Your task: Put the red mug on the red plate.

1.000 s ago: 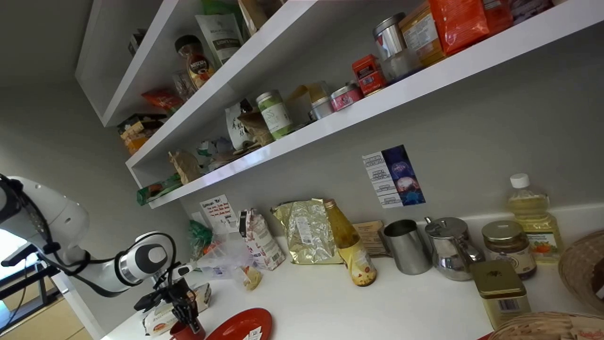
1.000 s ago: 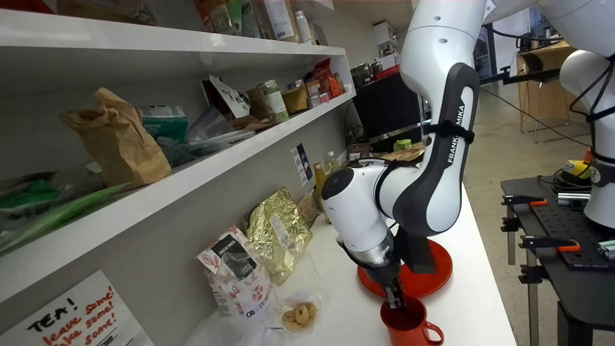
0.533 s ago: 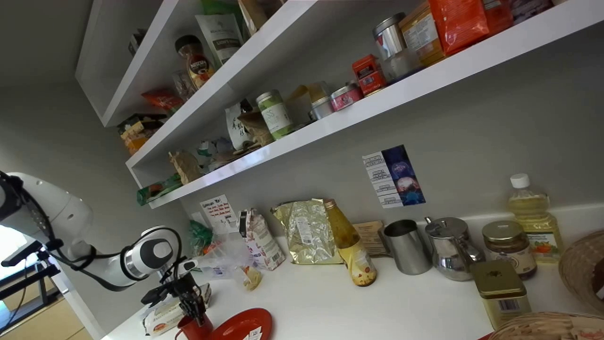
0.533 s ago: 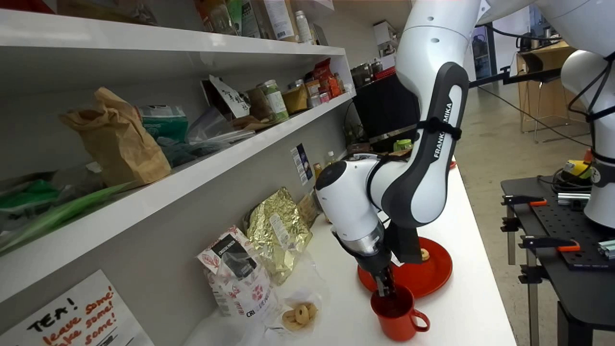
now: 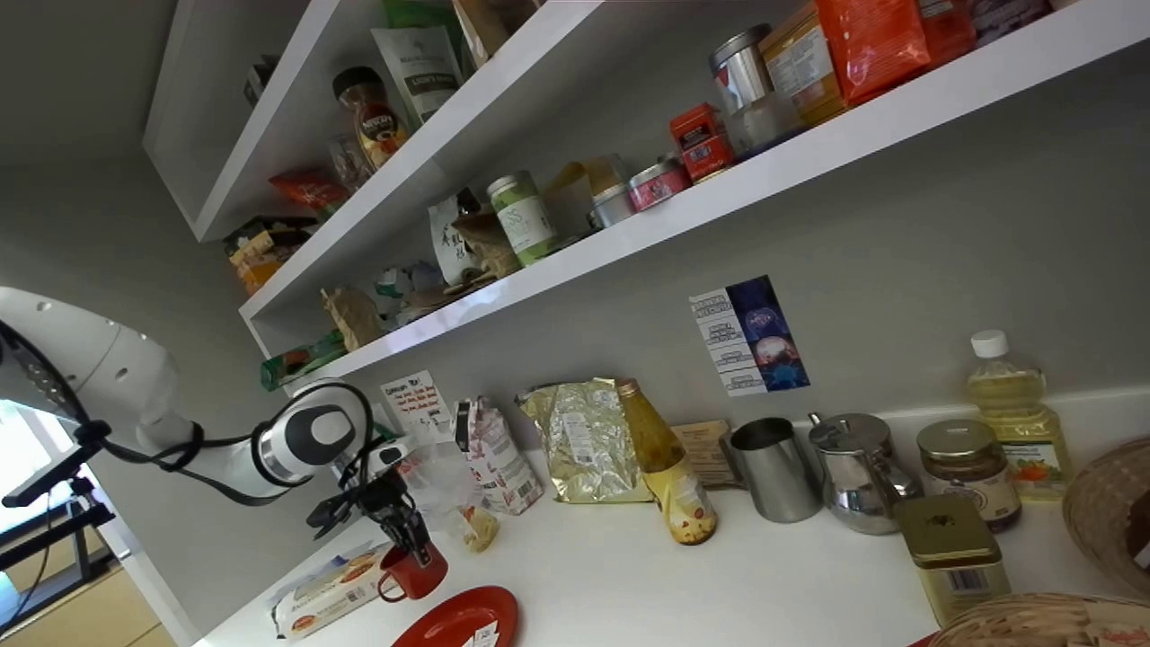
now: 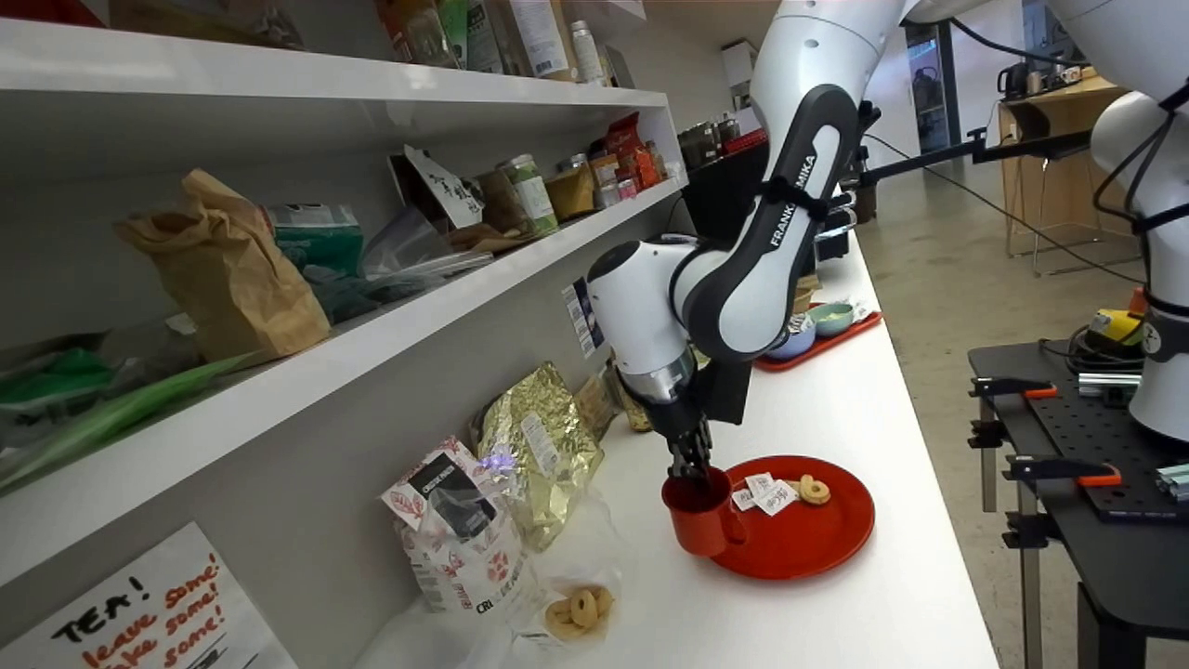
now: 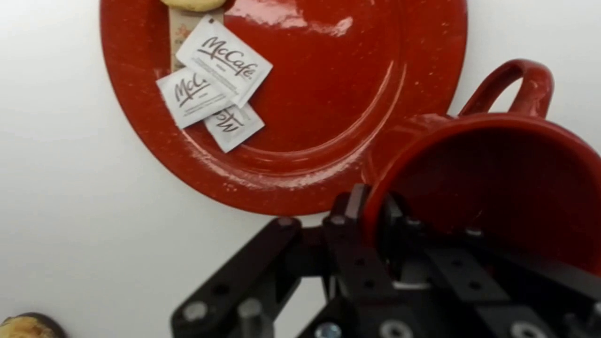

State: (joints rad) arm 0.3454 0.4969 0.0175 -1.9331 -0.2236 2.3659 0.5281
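Compared with a second ago, the mug (image 6: pixel 699 528) is shifted along the edge of the plate (image 6: pixel 808 550); it is held just beside the plate, its wall pinched between the fingers (image 7: pixel 356 202), one inside, one outside. Placing is probably near: a move over the plate's middle, clear of the sachets (image 7: pixel 225 75), seems called for. Whether the mug's base clears the plate's rim cannot be told; the inner tip is lost in shadow, and in an exterior view the plate (image 5: pixel 454 620) is cut off.
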